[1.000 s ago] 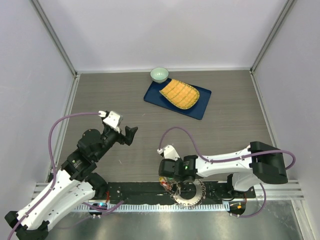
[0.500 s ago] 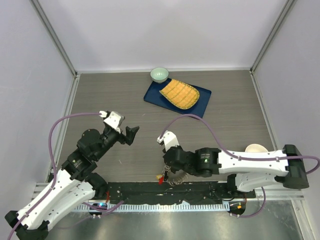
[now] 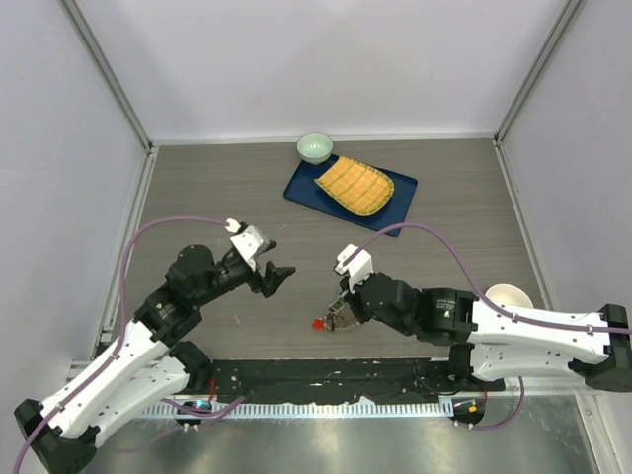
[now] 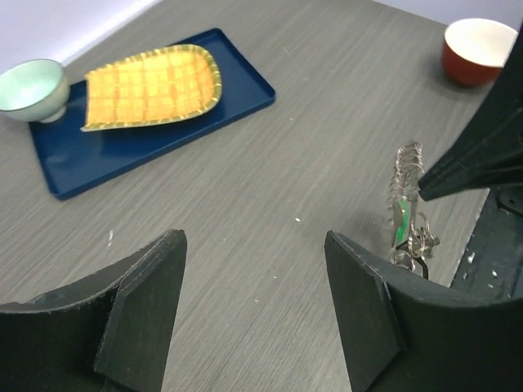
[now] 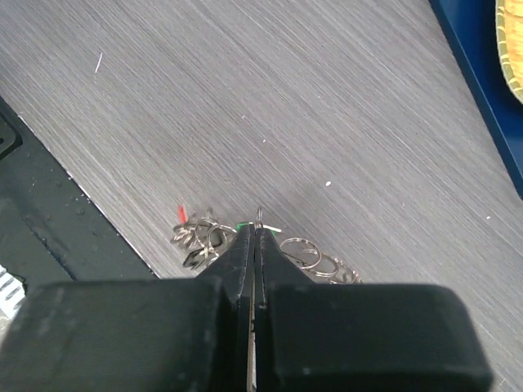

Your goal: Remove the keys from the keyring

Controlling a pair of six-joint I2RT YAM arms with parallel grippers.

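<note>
My right gripper is shut on the keyring, which hangs on edge over the wood table near its front. A thin loop of the keyring pokes out between the pinched fingertips. The silvery keys bunch to either side below, one with a red head and one with a green head. In the left wrist view the keyring dangles under the right fingers, with a green key showing. My left gripper is open and empty, a short way left of the bunch, and the open left gripper faces it.
A blue tray with a yellow woven mat lies at the back centre, a pale green bowl beside it. A cream bowl with a red outside stands at the right. A black rail runs along the near edge.
The right arm carried the keyring off the front rail, up and back over the table. The left gripper moved right toward it and its fingers narrowed slightly.
</note>
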